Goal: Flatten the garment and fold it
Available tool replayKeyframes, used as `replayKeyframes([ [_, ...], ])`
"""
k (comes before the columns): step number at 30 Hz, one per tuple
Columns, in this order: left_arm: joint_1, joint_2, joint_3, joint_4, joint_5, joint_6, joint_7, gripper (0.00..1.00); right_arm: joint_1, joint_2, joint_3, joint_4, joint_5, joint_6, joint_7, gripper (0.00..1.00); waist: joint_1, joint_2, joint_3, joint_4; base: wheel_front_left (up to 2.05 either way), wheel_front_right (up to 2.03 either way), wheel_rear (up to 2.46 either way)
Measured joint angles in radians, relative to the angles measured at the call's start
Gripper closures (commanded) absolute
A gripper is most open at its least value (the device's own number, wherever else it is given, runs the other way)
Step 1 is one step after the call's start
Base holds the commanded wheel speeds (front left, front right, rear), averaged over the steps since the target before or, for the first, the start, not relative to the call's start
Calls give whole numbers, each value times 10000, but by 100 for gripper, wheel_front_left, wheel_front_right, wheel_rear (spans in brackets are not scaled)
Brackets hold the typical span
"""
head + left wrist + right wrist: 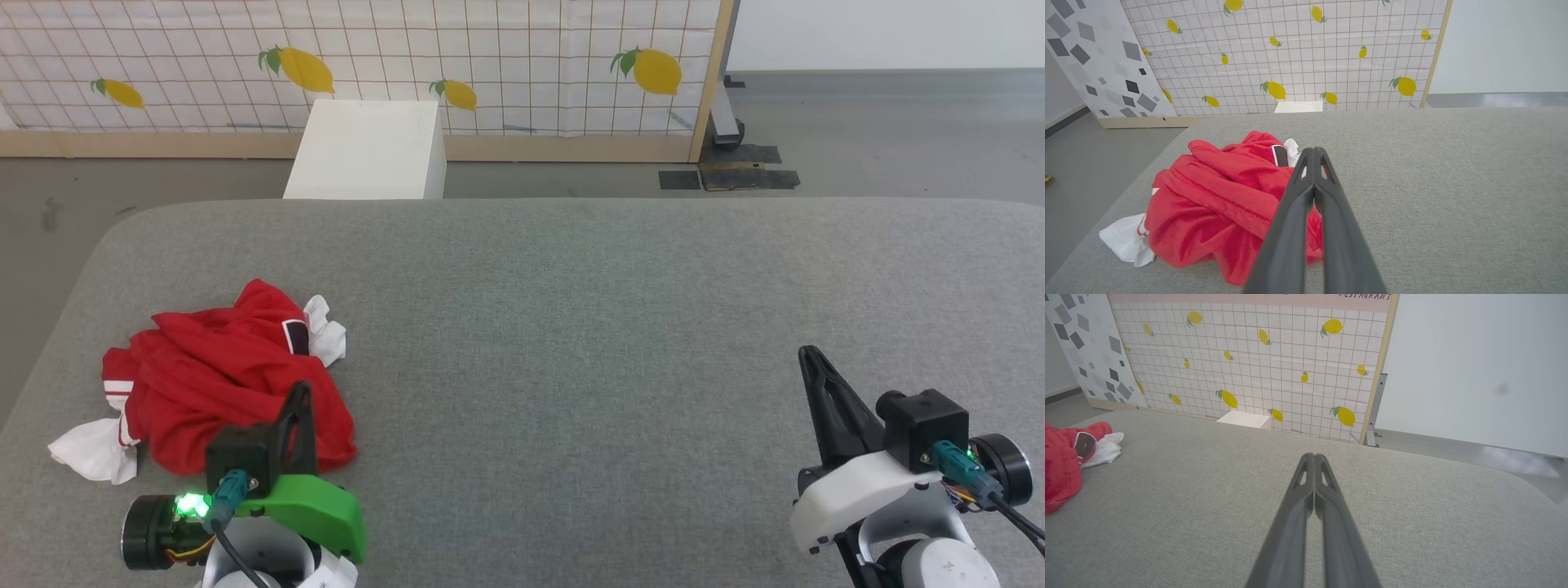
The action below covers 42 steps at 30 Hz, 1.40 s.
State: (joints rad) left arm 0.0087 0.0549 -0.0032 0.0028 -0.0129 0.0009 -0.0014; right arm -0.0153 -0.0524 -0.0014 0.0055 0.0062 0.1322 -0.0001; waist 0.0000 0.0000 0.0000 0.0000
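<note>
The garment (220,376) lies crumpled in a heap on the left of the grey padded table (571,327). It is red with white sleeve ends poking out at its left and far side, and a bit of black print shows near the top. My left gripper (300,390) hovers at the heap's near right edge, shut and holding nothing; the left wrist view shows its tips (1314,152) closed over the garment (1220,200). My right gripper (808,353) is shut over bare table at the right (1314,456). The garment's edge (1061,465) shows far left there.
A white box (367,149) stands on the floor beyond the table's far edge. Behind it is a tiled lemon-print partition (490,65) with a wooden frame. Grey floor runs along the table's left side (1086,163).
</note>
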Motion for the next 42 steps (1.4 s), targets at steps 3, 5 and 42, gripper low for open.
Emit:
replayKeyframes([
  [3,0,0,0,0,0,0,0,100,0,0,-2,0,0,0,0,100,0,0,0,0,0,0,0],
  [5,0,0,0,0,0,0,0,100,0,0,-2,0,0,0,0,100,0,0,0,0,0,0,0],
  [42,2,2,-349,251,-226,119,-330,0,1,-4,-182,265,320,0,-320,0,0,0,17,17,0,0,0],
])
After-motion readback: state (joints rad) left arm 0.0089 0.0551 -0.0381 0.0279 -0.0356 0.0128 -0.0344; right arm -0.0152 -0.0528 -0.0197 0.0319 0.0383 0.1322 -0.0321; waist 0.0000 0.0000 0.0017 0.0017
